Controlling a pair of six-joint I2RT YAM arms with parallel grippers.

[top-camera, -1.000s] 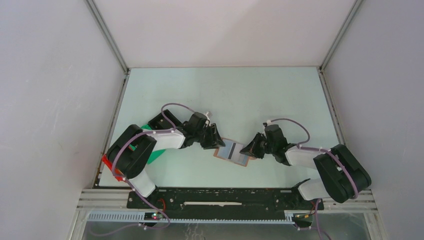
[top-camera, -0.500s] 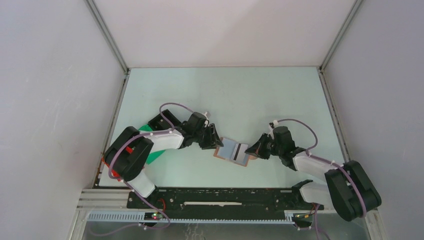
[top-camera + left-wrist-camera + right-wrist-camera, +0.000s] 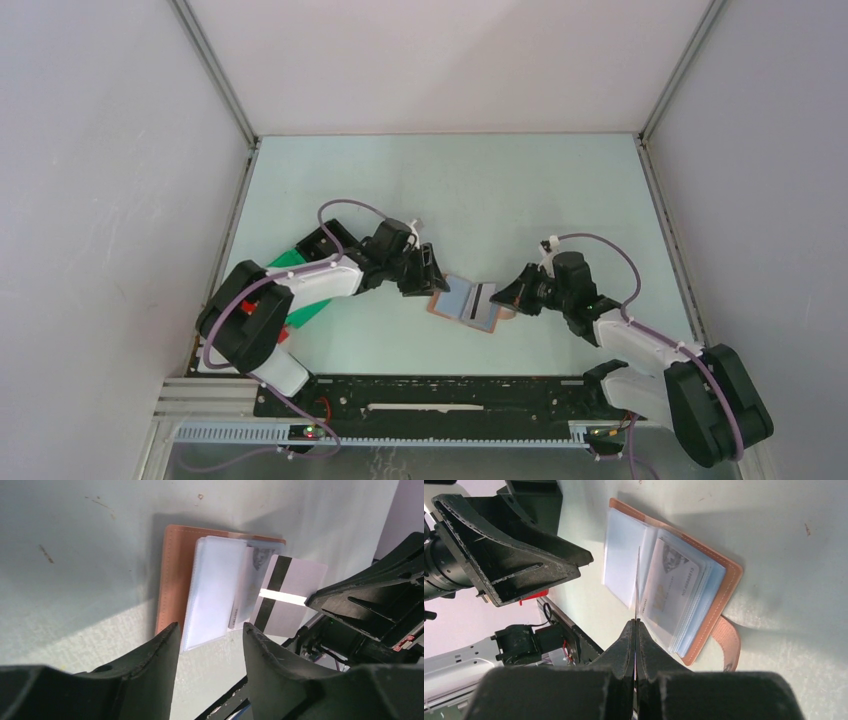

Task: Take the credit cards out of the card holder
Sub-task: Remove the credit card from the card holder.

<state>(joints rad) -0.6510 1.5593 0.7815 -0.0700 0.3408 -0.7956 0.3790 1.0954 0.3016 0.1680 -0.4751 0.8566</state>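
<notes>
While my right gripper (image 3: 635,623) pinches a card (image 3: 294,605) over the open holder (image 3: 173,565), I see my left gripper (image 3: 209,632) spread.

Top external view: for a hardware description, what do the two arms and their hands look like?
The left arm and right arm have white links and black joints. A lilac cable loops along each. The left hand and right hand are black, with ribbed wedge-shaped fingers.

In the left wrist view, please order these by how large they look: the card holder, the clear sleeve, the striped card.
1. card holder: largest.
2. clear sleeve and striped card: about alike; the right gripper holds the card raised, so I do not rank them.
</notes>
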